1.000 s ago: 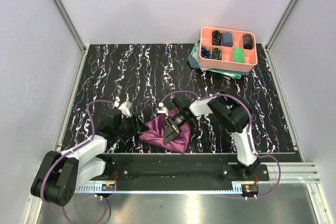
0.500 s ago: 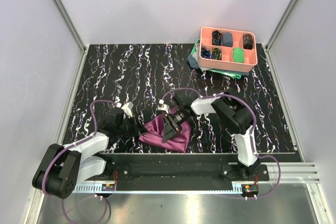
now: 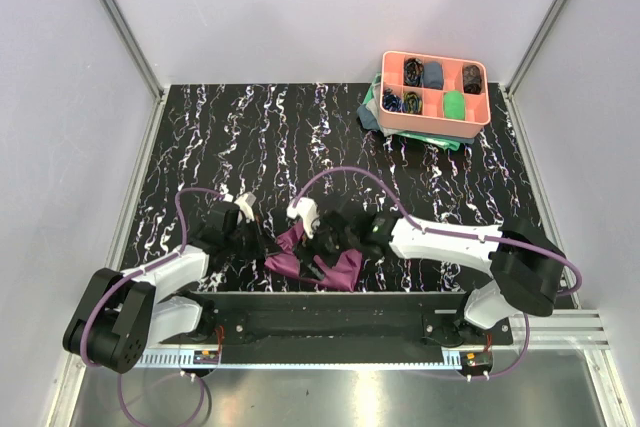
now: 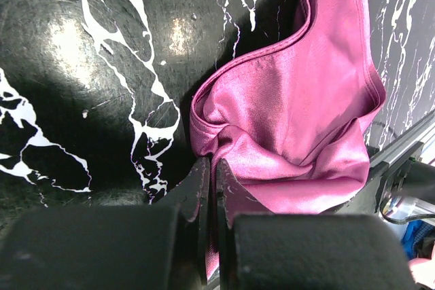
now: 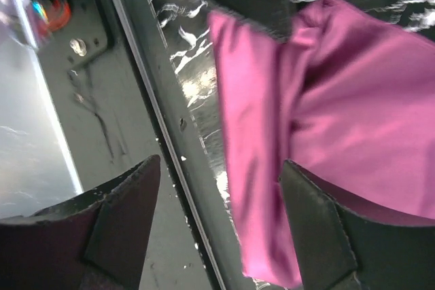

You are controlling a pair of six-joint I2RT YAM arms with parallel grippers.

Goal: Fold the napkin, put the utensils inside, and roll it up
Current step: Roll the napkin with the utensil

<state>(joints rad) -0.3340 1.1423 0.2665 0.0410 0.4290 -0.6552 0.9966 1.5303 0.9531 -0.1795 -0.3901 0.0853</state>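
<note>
The plum-purple napkin (image 3: 345,269) lies bunched on the black marbled table by its near edge. My left gripper (image 3: 262,247) is at the napkin's left edge. In the left wrist view the left gripper (image 4: 211,168) is shut, with a thin fold of the napkin (image 4: 292,113) pinched between the jaws. My right gripper (image 3: 322,262) hovers over the middle of the cloth. In the right wrist view the right gripper (image 5: 219,168) is open, and the napkin's (image 5: 340,100) hanging edge lies loose between the fingertips. The utensils are out of view.
A coral tray (image 3: 386,97) holding small cloth rolls stands at the back right on a teal-green cloth (image 3: 372,112). A metal rail (image 3: 330,302) runs along the table's near edge, right under the napkin. White walls close in both sides.
My left gripper has shut on the napkin's left edge. My right gripper has opened off the cloth, and the right elbow has swung out to the right.
</note>
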